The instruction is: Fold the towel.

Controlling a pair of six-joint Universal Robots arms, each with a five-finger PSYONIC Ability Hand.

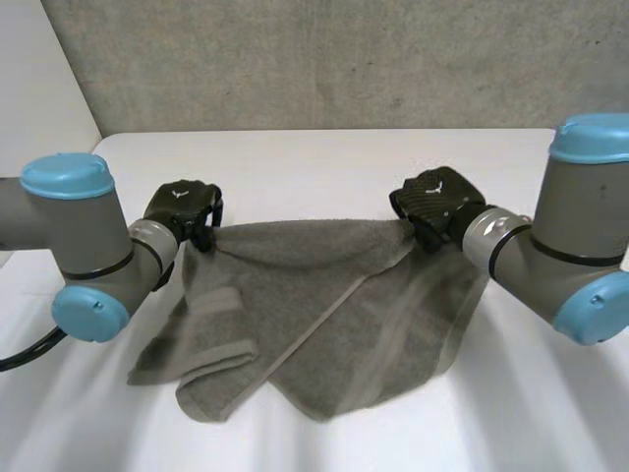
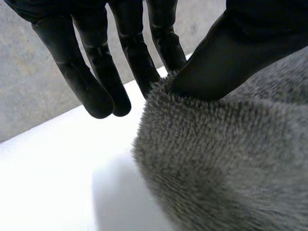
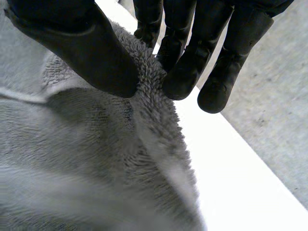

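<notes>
Wrist-view detail: robot hands (image 2: 231,53) (image 3: 82,48) pinching towel (image 2: 231,163)

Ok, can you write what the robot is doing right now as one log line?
left hand: pinching towel far-left corner | right hand: pinching far-right corner | towel: grey, rumpled, layers overlapping | fold: not finished

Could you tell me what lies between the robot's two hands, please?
In the head view, the far edge of the towel runs between them: the left hand pinches one corner, the right hand the other.
</notes>
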